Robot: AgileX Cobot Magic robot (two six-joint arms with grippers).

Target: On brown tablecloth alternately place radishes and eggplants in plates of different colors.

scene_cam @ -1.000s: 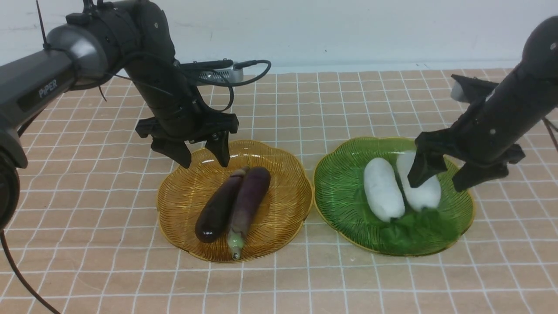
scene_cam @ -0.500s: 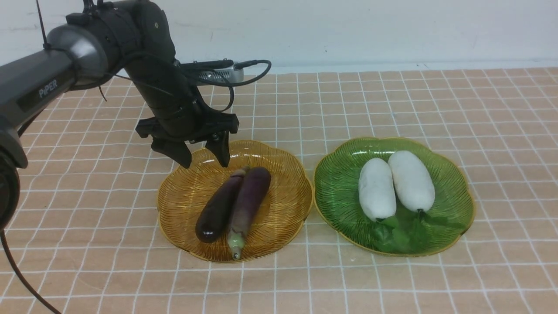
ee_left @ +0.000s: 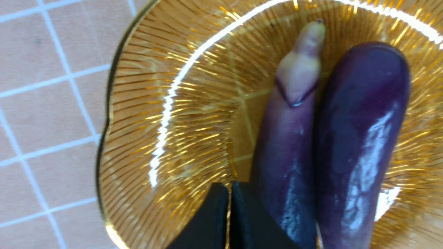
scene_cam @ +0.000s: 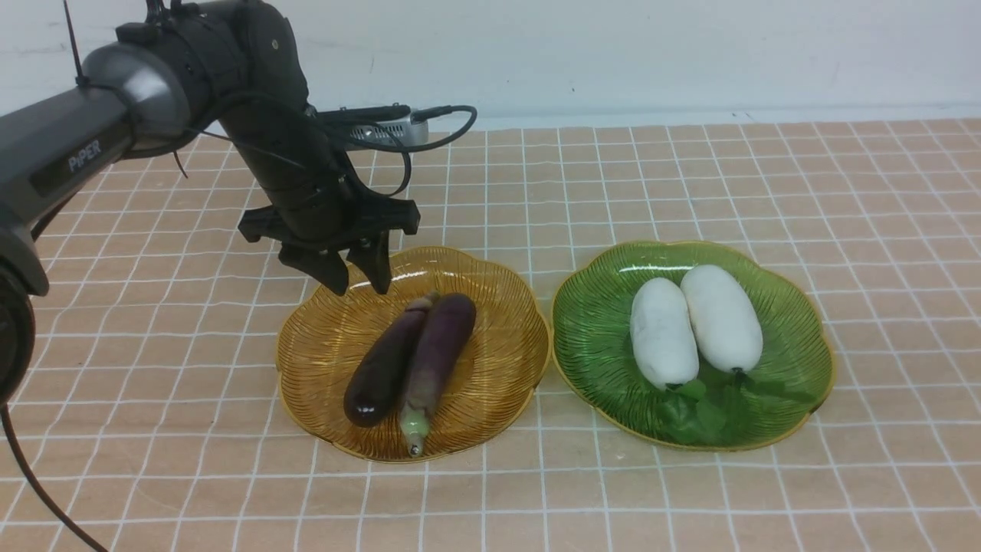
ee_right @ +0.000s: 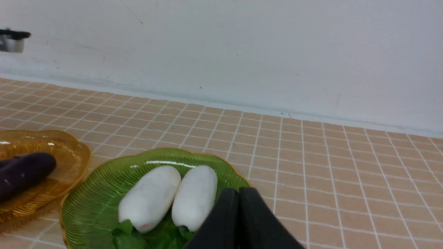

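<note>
Front view: the left end effector (scene_cam: 359,277) has closed to fingers together, empty, at 11 o'clock over the amber plate (scene_cam: 490,383) holding both eggplants (scene_cam: 410,356). The right arm has withdrawn from view; both radishes (scene_cam: 693,326) lie in the green plate (scene_cam: 594,322). Sorting appears complete. The arm reads "PIPER" (scene_cam: 83,155).

Left wrist view: fingers (ee_left: 211,221) together beside the eggplants.

Right wrist view: the right end effector (ee_right: 238,197) is together, empty.
</note>
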